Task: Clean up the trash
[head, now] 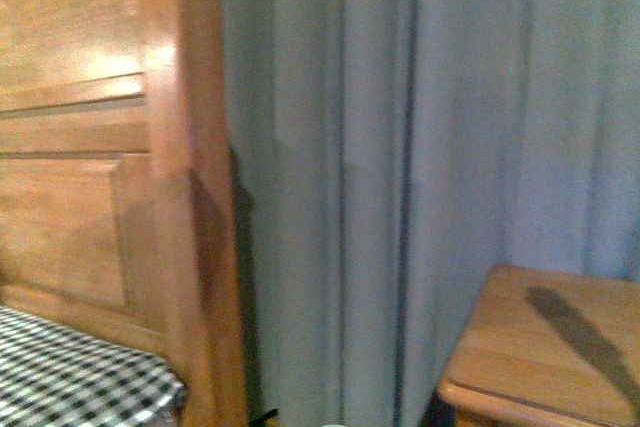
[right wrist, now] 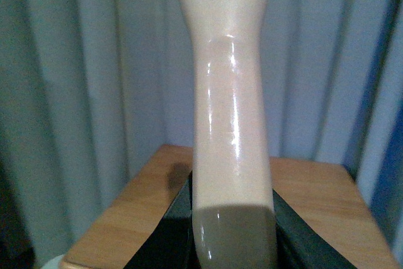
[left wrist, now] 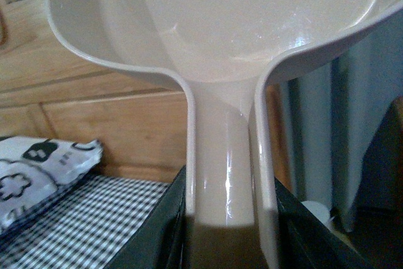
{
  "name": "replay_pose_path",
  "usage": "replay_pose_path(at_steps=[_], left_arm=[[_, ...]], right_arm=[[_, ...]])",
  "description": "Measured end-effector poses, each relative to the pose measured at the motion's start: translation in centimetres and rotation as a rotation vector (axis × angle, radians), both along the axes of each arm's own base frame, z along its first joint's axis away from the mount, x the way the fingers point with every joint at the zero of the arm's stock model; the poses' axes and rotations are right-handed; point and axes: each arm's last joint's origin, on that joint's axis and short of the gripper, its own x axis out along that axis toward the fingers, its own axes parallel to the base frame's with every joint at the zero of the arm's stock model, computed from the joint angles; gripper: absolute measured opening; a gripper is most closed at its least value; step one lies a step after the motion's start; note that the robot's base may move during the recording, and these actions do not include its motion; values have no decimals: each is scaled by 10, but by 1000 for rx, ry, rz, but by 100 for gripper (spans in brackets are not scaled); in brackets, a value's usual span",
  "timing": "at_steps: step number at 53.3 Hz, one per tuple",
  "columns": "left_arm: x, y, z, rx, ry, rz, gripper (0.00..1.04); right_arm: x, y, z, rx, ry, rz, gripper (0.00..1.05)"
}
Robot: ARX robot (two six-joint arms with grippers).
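My left gripper [left wrist: 223, 231] is shut on the handle of the pale pink dustpan [left wrist: 239, 23], whose scoop fills the upper part of the left wrist view. My right gripper [right wrist: 233, 237] is shut on the pale pink brush handle [right wrist: 230, 111], which stands up the middle of the right wrist view; its bristles are out of view. The crumpled white paper ball is not in view in any frame. Neither gripper shows in the front view.
A wooden headboard [head: 90, 147] and a black-and-white checked bed sheet [head: 70, 367] are at the left. A patterned pillow [left wrist: 38, 174] lies on the sheet. Grey-blue curtains [head: 430, 147] hang behind. A wooden bedside table [head: 550, 347] is at the right.
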Motion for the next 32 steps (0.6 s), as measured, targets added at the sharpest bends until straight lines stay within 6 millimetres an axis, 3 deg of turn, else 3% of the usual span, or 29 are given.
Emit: replay_pose_path(at_steps=[32], left_arm=[[1,0,-1,-1,4,5,28]], right_arm=[[0,0,0,0,-1,2,19]])
